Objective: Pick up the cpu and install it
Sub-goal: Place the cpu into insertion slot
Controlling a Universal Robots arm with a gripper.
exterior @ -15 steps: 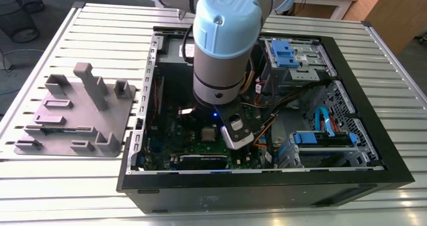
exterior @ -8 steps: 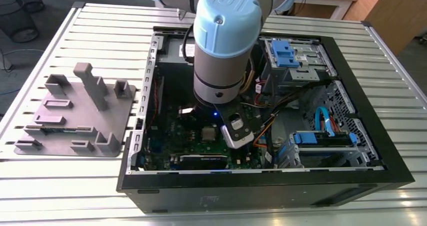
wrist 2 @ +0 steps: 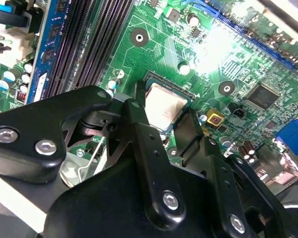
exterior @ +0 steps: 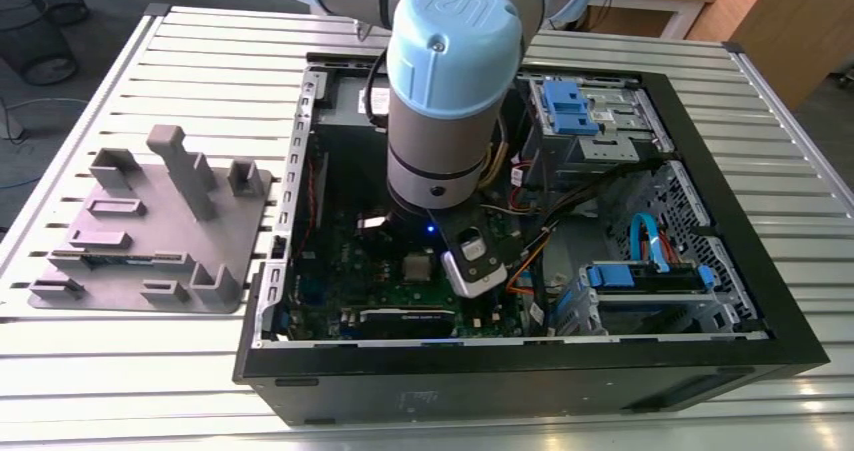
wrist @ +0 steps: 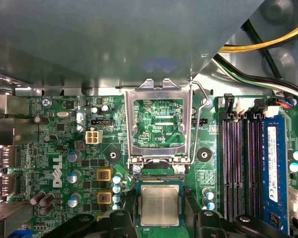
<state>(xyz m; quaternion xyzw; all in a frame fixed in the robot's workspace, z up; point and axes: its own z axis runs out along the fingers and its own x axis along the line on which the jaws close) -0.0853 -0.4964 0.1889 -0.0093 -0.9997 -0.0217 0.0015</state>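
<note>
Though gripper [wrist 2: 164,106] hides one edge, cpu [wrist 2: 165,110] lies flat, fingers [wrist 2: 139,134] spread alongside.

a small, flat, square cpu [wrist: 160,206] with a silvery-grey metal top lies level in the open socket [wrist: 159,178] of the green motherboard [wrist: 59,148].
</note>
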